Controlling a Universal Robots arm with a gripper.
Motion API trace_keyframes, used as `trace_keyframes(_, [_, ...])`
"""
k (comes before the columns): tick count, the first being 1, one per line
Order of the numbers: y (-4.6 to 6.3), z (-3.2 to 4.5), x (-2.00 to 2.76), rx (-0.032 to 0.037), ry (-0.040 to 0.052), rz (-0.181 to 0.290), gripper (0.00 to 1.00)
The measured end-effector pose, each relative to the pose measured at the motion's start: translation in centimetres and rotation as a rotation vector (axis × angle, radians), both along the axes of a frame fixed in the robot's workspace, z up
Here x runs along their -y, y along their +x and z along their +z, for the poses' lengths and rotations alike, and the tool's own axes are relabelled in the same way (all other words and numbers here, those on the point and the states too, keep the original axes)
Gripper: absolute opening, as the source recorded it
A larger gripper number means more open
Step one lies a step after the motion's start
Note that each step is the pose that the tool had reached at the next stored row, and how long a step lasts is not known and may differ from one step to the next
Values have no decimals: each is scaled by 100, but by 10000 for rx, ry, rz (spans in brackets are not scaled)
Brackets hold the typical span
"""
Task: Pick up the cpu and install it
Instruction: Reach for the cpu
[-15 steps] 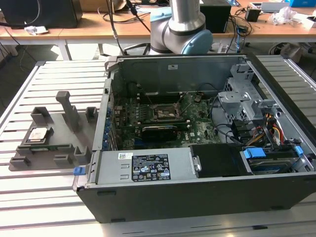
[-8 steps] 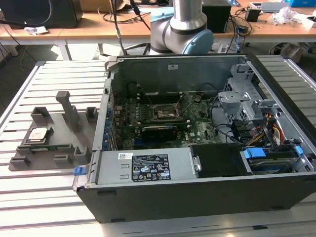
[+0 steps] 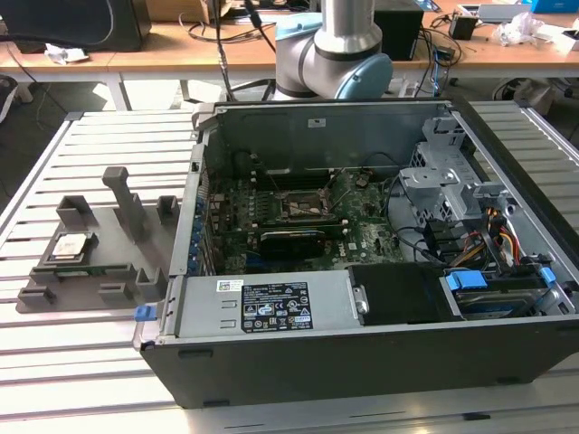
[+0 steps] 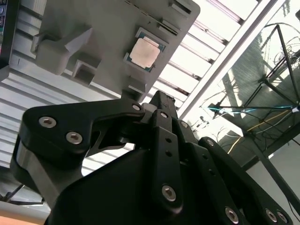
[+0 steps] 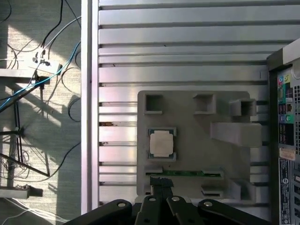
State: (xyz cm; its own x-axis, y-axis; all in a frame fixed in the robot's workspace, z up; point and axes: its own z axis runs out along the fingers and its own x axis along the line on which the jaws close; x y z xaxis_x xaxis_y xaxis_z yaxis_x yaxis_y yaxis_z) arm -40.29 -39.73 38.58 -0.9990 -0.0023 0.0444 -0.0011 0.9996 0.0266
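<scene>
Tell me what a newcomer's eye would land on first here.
The big open computer case dominates the exterior view, its green motherboard laid bare. On the exterior view's left sits a grey fixture with the small silvery cpu seated in it. In the first wrist view the black claw hangs over that fixture, near the cpu and holding nothing.

Arm (image 3: 336,47) upright; gripper (image 5: 161,183) pointing downward, fingertips closed together, empty

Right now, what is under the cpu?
The cpu lies in a recess of the grey fixture, which rests on the slatted table. The recess floor beneath is covered.
</scene>
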Motion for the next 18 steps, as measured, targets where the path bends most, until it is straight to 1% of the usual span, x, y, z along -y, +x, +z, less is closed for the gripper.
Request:
trace_keyframes(5, [103, -62, -31, -2, -1, 155, 11])
trace_keyframes(8, [149, -116, -61, -2, -3, 224, 11])
trace_keyframes(18, [153, -116, -62, -2, -3, 225, 11])
